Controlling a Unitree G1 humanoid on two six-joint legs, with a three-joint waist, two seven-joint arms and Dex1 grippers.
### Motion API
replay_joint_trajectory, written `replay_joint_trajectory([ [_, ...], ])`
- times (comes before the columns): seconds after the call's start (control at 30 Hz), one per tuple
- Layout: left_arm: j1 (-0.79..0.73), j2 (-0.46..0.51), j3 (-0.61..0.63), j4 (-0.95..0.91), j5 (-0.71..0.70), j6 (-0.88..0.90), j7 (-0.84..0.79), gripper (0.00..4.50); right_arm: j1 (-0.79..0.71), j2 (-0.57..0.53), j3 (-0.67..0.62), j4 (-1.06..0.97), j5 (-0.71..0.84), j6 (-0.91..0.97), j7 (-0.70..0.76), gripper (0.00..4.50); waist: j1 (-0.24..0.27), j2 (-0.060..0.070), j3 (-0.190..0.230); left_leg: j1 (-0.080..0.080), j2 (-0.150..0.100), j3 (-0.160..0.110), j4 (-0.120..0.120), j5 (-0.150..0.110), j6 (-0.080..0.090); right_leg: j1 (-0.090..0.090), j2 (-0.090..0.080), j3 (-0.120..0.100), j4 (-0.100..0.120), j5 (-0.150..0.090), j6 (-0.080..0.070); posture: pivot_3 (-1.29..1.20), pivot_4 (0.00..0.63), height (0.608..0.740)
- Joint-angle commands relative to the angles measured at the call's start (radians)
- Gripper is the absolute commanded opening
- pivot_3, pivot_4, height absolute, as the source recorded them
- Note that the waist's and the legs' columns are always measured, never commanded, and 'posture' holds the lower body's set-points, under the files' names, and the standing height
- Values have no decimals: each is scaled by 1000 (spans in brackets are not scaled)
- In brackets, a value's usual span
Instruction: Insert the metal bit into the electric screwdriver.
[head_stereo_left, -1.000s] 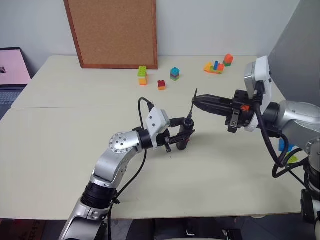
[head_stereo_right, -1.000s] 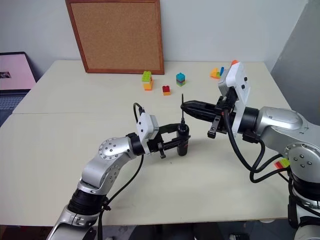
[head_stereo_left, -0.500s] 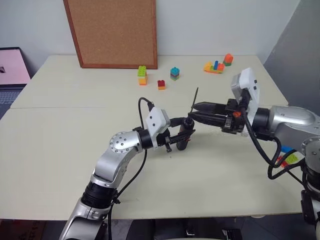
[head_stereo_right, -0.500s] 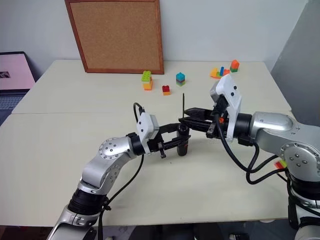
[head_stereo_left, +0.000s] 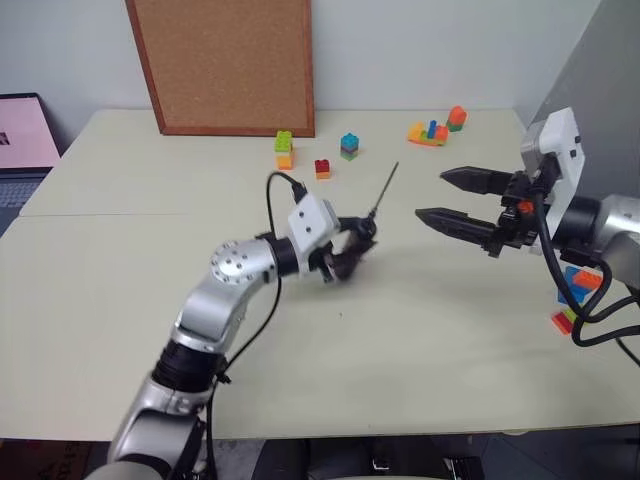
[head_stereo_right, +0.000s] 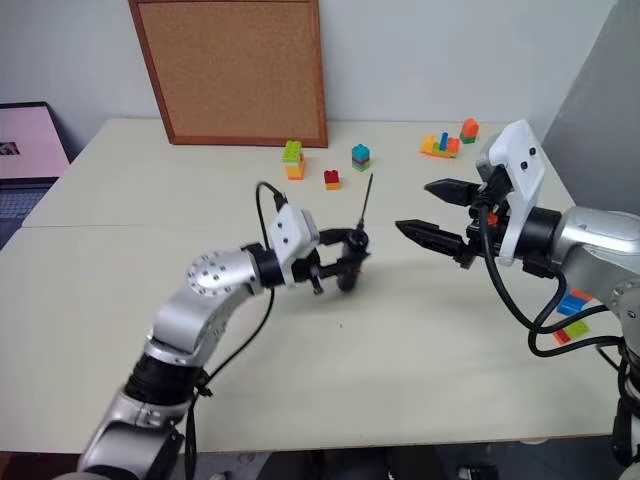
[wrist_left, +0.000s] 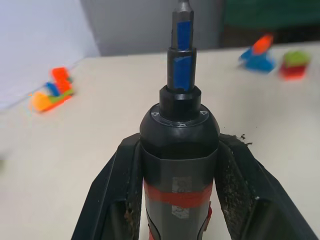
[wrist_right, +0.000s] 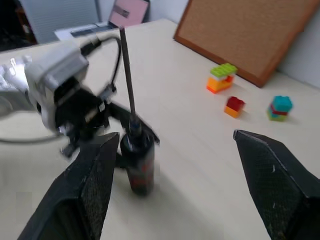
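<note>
We see the electric screwdriver as smooth black plastic w/ slight sheen, red band glossy. Metal bit thin, dark, smooth steel. Left gripper fingers matt black, grainy inside. Table matt cream laminate. Cork board rough, wood-framed. Toy blocks shiny plastic.

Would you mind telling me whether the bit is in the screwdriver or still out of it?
In. The bit rises from the tip of the screwdriver in the left pincer; the right pincer stands open, apart.
</note>
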Motion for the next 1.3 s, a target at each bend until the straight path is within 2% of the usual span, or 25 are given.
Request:
replay_joint_trajectory([
  [0.03,-122,123,-39,103,164,-167,-63,1640,22,-88,-38,-5,-123,-111,79,3854,-1,0,0,-1,0,1,0,0,0,-2,0,1,0,0,0,0,150,740],
  [0.1,-189,182,-100,197,260,-246,-106,1640,44,-140,-38,-7,-192,-178,133,3854,1,0,0,-7,1,2,0,0,0,-8,1,1,1,0,0,0,150,740],
  [0.23,-309,185,-240,430,430,-459,-144,1640,102,-262,-2,-54,-290,-273,276,3854,8,1,0,-11,1,3,1,0,0,-11,0,1,0,0,-1,0,150,740],
  [0.33,-406,71,-334,646,527,-555,-117,1640,128,-308,42,-83,-319,-269,312,3854,20,1,0,-13,0,4,1,0,0,-10,-1,-1,-2,2,-4,0,150,740],
  [0.5,-494,-91,-392,928,609,-638,-81,1640,138,-290,123,-112,-351,-255,319,3854,27,0,0,-15,-3,7,3,0,1,-11,-5,0,-3,3,-3,0,150,740],
  [0.7,-526,-165,-399,1106,650,-692,-99,1640,148,-259,132,-140,-350,-232,313,3854,29,1,0,-14,-3,6,3,0,1,-9,-5,-1,-2,3,-3,0,150,740],
  [0.73,-528,-169,-396,1118,650,-696,-106,1989,149,-255,129,-140,-350,-229,311,3854,29,1,0,-13,-3,6,3,0,1,-9,-5,-1,-1,3,-3,0,150,740],
  [0.77,-527,-172,-386,1123,639,-696,-131,2350,149,-249,126,-138,-350,-227,309,3854,28,1,0,-12,-3,6,4,0,1,-7,-5,-2,0,3,-2,0,150,740],
  [0.8,-526,-174,-375,1126,629,-695,-150,2539,148,-244,124,-136,-352,-226,306,3854,28,1,0,-12,-3,6,4,0,1,-7,-5,-2,0,0,2,0,150,740],
  [0.93,-526,-168,-300,1090,558,-676,-215,3499,131,-224,124,-119,-358,-225,299,3854,27,1,0,-12,-3,6,7,0,1,-7,-5,-2,2,1,2,0,150,740],
  [0.97,-525,-162,-279,1073,538,-666,-229,3617,127,-221,124,-116,-361,-226,299,3854,27,1,0,-12,-3,6,7,0,1,-7,-5,-2,3,1,2,0,150,740],
  [1.1,-500,-90,-164,918,436,-576,-266,4440,117,-213,116,-102,-374,-232,293,3854,23,1,0,-13,-2,6,8,0,1,-8,-5,-2,3,3,-3,0,150,740],
  [1.17,-468,-45,-95,814,369,-480,-292,4492,119,-205,100,-96,-380,-231,285,3854,14,0,0,-14,-1,6,9,0,1,-9,-5,-1,4,3,-3,0,150,740],
  [1.23,-403,34,14,670,260,-296,-338,4492,143,-197,67,-89,-385,-232,274,3854,4,1,0,-14,0,5,9,0,1,-9,-5,-1,4,3,-3,0,150,740],
  [1.3,-284,152,113,484,146,-104,-424,4492,209,-182,13,-93,-406,-268,272,3854,-2,1,0,-13,1,5,9,0,0,-9,-5,-1,5,3,-3,0,150,740],
])
